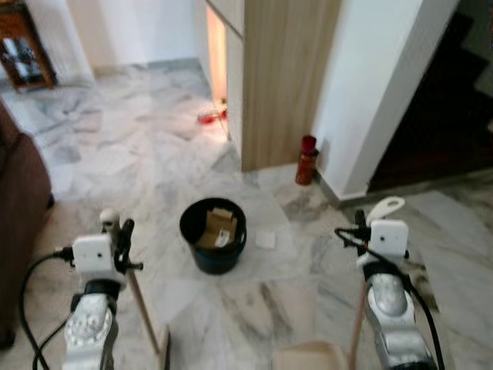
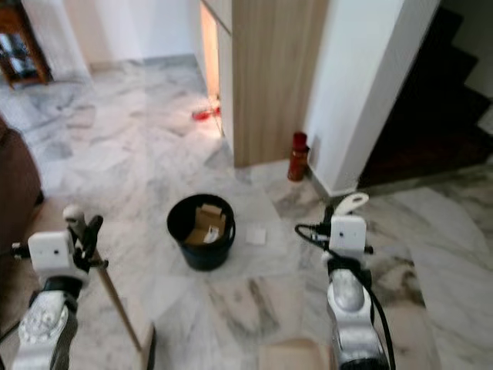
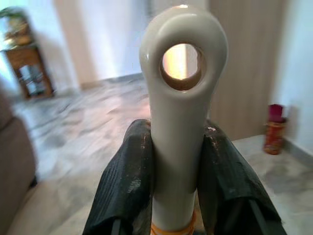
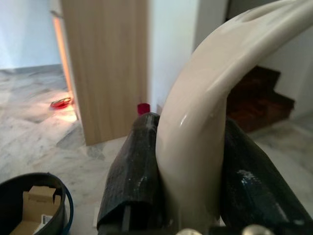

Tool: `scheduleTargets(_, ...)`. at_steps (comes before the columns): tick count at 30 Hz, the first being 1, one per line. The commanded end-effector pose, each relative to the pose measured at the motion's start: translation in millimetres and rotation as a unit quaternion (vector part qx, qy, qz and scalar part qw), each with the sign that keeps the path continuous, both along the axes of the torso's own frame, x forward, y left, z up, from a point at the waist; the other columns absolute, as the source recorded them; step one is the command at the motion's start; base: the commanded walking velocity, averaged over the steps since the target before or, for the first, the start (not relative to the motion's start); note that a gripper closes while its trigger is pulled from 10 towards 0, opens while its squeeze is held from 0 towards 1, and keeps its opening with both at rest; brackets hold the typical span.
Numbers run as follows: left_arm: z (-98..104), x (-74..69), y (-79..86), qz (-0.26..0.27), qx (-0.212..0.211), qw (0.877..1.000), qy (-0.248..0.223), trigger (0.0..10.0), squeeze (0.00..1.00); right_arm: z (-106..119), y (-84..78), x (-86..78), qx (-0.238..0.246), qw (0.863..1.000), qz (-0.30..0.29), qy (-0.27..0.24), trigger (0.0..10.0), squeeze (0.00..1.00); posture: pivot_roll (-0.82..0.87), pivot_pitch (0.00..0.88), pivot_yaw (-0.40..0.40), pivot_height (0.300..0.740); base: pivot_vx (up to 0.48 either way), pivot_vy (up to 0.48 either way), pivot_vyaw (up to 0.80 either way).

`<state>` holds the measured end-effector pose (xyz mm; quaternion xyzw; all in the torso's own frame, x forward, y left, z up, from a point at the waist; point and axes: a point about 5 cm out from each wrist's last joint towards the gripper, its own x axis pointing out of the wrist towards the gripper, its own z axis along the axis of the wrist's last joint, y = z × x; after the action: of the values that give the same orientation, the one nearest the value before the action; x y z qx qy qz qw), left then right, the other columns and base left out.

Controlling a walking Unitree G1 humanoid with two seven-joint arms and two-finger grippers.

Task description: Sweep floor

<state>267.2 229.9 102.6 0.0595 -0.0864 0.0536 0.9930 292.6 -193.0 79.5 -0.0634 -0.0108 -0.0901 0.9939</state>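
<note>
My left gripper [image 1: 117, 231] is shut on a broom's cream handle end [image 3: 180, 112], which has a round hanging hole; the black fingers [image 3: 128, 181] press it from both sides. Its wooden stick [image 1: 143, 308] slants down to the floor by my left arm. My right gripper [image 1: 368, 225] is shut on the curved cream handle [image 4: 200, 122] of a dustpan. Its stick drops to the beige pan [image 1: 308, 358] at the near edge. A small white paper scrap [image 1: 266, 240] lies on the marble floor next to a black bucket [image 1: 189, 213] holding cardboard pieces.
A wooden cabinet [image 1: 285, 77] and a white wall stand ahead, with a red canister [image 1: 306, 160] at their foot. A red object [image 1: 206, 118] lies by the lit gap. A brown sofa [image 1: 19, 200] is on the left, dark stairs [image 1: 447, 116] on the right, and a side table [image 1: 23, 46] at far left.
</note>
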Motion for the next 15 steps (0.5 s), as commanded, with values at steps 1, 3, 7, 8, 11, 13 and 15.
scheduleTargets(1,10,6.9,-5.4,-0.023,-0.001,1.0,-0.016,10.0,0.0,9,0.6,4.4,-0.005,1.0,0.004,-0.018,10.0,0.0,0.04,0.0,0.052,0.74,0.0,0.0,-0.8)
scheduleTargets(3,9,7.8,-7.2,-0.033,0.002,0.999,-0.01,10.0,0.0,8,3.1,5.3,-0.01,1.0,0.005,-0.018,10.0,0.0,0.04,0.0,0.062,0.74,0.0,0.0,-0.8)
scheduleTargets(7,7,8.3,-5.2,-0.028,-0.005,1.0,-0.008,10.0,0.0,8,8.1,6.4,-0.022,0.999,0.012,-0.023,10.0,0.0,0.02,0.0,0.07,0.74,0.0,0.0,-0.8)
scheduleTargets(8,7,8.3,-5.2,-0.028,-0.005,1.0,-0.008,10.0,0.0,8,8.1,6.4,-0.022,0.999,0.012,-0.023,10.0,0.0,0.02,0.0,0.07,0.74,0.0,0.0,-0.8)
scheduleTargets(11,7,10.8,-4.4,-0.027,-0.012,1.0,-0.009,10.0,0.0,7,8.8,8.7,-0.03,0.999,0.007,-0.025,10.0,0.0,0.01,0.0,0.077,0.74,0.0,0.0,-0.8)
scheduleTargets(13,8,17.3,-5.5,-0.028,-0.015,0.999,-0.012,10.0,0.0,8,10.2,12.6,-0.025,0.999,0.005,-0.035,10.0,0.0,-0.02,0.0,0.088,0.74,0.0,0.0,-0.8)
scheduleTargets(15,10,21.7,-8.8,-0.033,-0.015,0.999,-0.016,10.0,0.0,11,8.3,14.1,-0.026,0.999,0.001,-0.042,10.0,0.0,-0.05,0.0,0.087,0.74,0.0,0.0,-0.8)
